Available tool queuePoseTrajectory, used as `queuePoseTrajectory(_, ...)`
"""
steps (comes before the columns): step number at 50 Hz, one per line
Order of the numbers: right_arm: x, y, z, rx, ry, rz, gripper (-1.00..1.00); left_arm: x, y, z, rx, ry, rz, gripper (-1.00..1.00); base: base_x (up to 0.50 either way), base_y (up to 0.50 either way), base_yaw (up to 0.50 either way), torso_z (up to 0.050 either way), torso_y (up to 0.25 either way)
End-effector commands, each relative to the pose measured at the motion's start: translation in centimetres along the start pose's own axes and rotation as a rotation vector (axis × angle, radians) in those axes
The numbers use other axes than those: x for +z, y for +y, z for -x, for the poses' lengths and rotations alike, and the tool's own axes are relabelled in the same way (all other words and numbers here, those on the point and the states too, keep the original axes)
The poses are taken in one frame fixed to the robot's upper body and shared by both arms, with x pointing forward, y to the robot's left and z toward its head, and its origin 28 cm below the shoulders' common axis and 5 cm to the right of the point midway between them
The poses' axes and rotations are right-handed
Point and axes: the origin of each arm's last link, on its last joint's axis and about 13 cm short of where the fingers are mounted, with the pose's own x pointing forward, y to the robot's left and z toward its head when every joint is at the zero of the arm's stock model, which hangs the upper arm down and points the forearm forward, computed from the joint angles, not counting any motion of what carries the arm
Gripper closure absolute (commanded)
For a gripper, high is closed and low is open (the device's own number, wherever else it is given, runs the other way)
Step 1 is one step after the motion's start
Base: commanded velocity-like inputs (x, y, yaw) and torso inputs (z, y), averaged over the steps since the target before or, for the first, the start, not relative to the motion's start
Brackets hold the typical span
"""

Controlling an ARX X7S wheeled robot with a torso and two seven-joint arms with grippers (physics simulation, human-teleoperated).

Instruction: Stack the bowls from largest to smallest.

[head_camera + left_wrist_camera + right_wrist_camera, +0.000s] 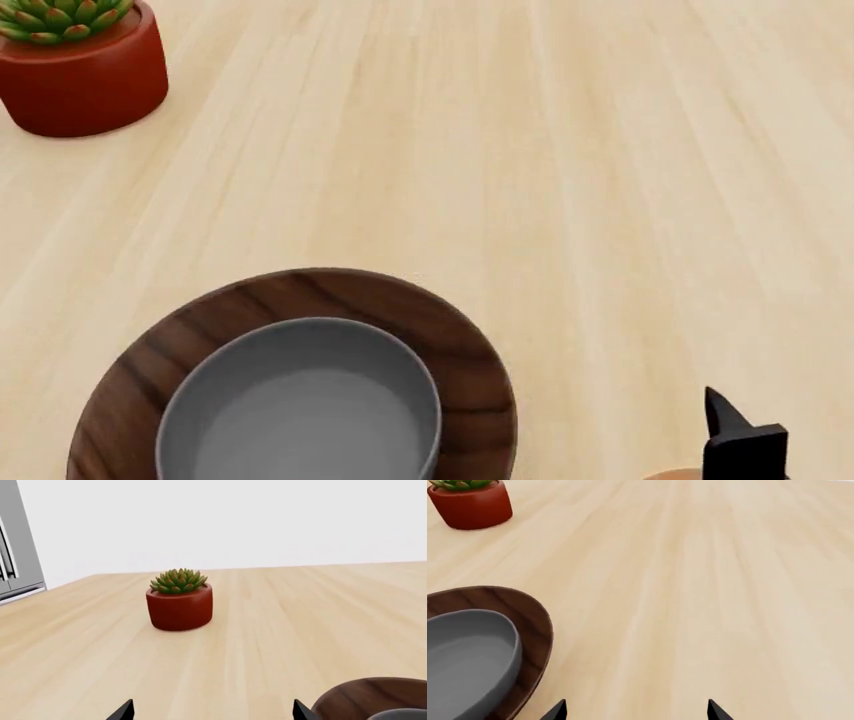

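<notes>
The large dark walnut-grain bowl (441, 340) sits on the table at the near left, with the dark grey bowl (300, 410) nested inside it. Both also show in the right wrist view, the wooden bowl (537, 625) and the grey bowl (467, 655), and at the edge of the left wrist view, the wooden bowl (370, 695) and the grey rim (403, 714). A sliver of the light orange-tan bowl (674, 474) shows at the bottom edge beside one right fingertip (738, 435). My right gripper (636, 712) is open over bare table. My left gripper (212, 712) is open, left of the wooden bowl.
A red pot with a green succulent (83, 70) stands at the far left of the light wooden table (601, 200); it also shows in the left wrist view (179, 605) and the right wrist view (472, 505). A grey cabinet (17, 540) stands beyond the table's edge.
</notes>
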Motion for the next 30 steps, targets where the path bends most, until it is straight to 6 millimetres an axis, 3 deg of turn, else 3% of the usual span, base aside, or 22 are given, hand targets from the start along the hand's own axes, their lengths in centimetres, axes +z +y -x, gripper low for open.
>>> queuePoseTrajectory(1,-1.7,-1.4,2.2,-0.066,-0.017,-0.021,-1.00,-0.3,0.3,-0.4,0.004,-0.015,0.033,-1.00,0.00,0.00,0.00,0.000,0.000)
queuePoseTrajectory(7,-3.6,-1.4,2.6,-0.090,0.036,0.049,-1.00,-0.3,0.2,-0.5,0.003,-0.015,0.037,-1.00,0.00,0.00,0.00,0.000,0.000)
queuePoseTrajectory(13,-5.5,-1.4,2.7,-0.066,0.093,0.011,-1.00,-0.2,-0.4,-0.5,-0.017,-0.014,0.027,-1.00,0.00,0.00,0.00,0.000,0.000)
queuePoseTrajectory(22,-6.1,-0.7,1.7,-0.013,0.131,-0.003,-1.00,-0.3,-0.1,-0.5,-0.008,-0.013,0.030,-1.00,0.00,0.00,0.00,0.000,0.000)
queuePoseTrajectory(30,-6.9,-1.3,0.7,-0.062,0.156,-0.028,-1.00,-0.3,-0.1,-0.6,-0.009,-0.011,0.029,-1.00,0.00,0.00,0.00,0.000,0.000)
